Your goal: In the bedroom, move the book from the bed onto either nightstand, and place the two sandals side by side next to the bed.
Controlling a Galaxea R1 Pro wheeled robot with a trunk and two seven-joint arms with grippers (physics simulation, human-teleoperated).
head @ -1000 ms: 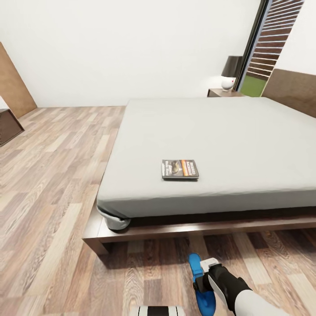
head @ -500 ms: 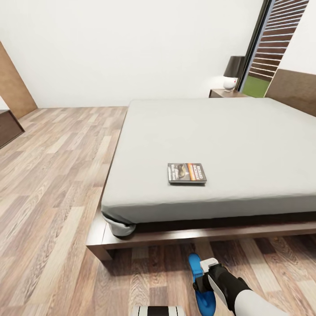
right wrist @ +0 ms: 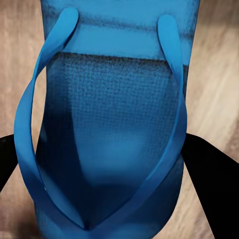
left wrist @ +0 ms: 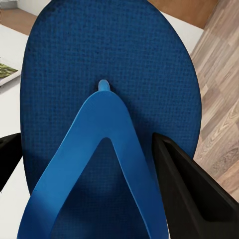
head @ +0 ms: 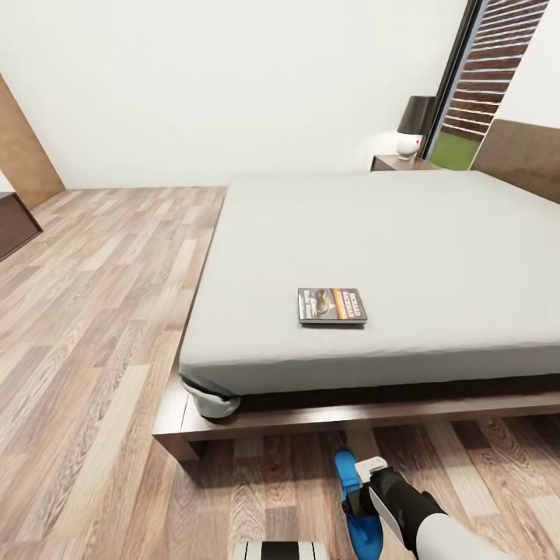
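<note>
grey book (head: 332, 306), long axis sideways

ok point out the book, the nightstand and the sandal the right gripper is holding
book (head: 332, 306): head view, middle of its cover, lying on the bed.
nightstand (head: 400, 163): head view, its top, beyond the bed's far corner.
sandal in the right gripper (right wrist: 117, 149): right wrist view, middle of its sole between the straps.

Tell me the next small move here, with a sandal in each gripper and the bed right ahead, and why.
Probably lower the right gripper to set its sandal flat on the floor beside the bed. It hangs just off the bed frame, each wrist view shows black fingers flanking a blue sandal, and the book needs a free gripper.
</note>
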